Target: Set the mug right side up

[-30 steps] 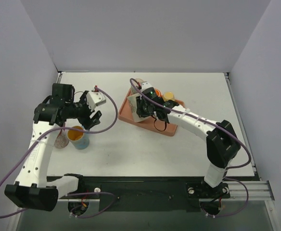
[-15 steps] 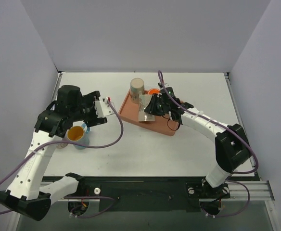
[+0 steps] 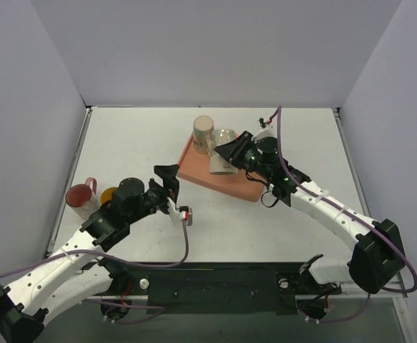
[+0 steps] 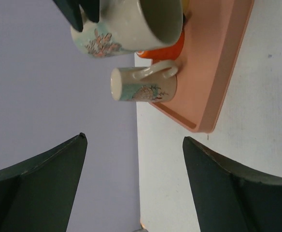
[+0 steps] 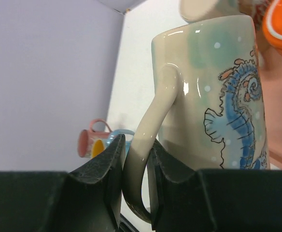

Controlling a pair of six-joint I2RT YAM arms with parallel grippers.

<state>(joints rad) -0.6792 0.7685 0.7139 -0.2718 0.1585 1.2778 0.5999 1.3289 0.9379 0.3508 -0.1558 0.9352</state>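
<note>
A cream mug with a blue seahorse (image 3: pixel 221 166) (image 5: pixel 213 87) hangs tilted above the salmon tray (image 3: pixel 194 168). My right gripper (image 3: pixel 231 151) (image 5: pixel 136 145) is shut on its handle. In the left wrist view this mug (image 4: pixel 126 26) shows its open mouth facing the camera. A second cream mug (image 3: pixel 203 131) (image 4: pixel 143 86) stands upside down on the tray's far left corner. My left gripper (image 3: pixel 168 176) (image 4: pixel 133 137) is open and holds nothing. It hovers over the table, left of the tray.
A pink mug (image 3: pixel 80 200) (image 5: pixel 89 141) and a blue mug with an orange inside (image 3: pixel 109 194) (image 5: pixel 118 135) stand near the table's left edge. An orange mug (image 4: pixel 166 46) sits on the tray behind the held one. Walls close in the far and side edges.
My left arm has drawn back from the blue mug toward the near middle, and its jaws have opened wider. My right arm has swung right, still holding the mug.
</note>
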